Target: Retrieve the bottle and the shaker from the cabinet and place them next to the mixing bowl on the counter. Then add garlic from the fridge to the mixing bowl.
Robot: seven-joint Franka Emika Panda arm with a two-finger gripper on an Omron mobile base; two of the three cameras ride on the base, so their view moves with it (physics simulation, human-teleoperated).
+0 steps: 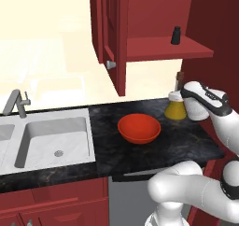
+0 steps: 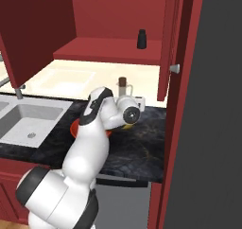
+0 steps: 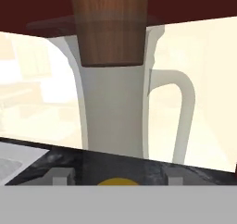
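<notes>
Steel sink basin (image 1: 56,141) w/ round drain (image 1: 58,153), grey faucet (image 1: 15,102) behind, red base cabinets (image 1: 51,206) below

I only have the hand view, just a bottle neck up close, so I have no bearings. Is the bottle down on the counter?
Observer: In the left base view the bottle looks set on the counter, though the arm hides part of its base.
Operator: Where's the mixing bowl?
Observer: The mixing bowl sits on the counter beside the bottle, on the sink side, apart from it.
Operator: And the shaker?
Observer: The shaker stands upright on the shelf of the open cabinet.
</notes>
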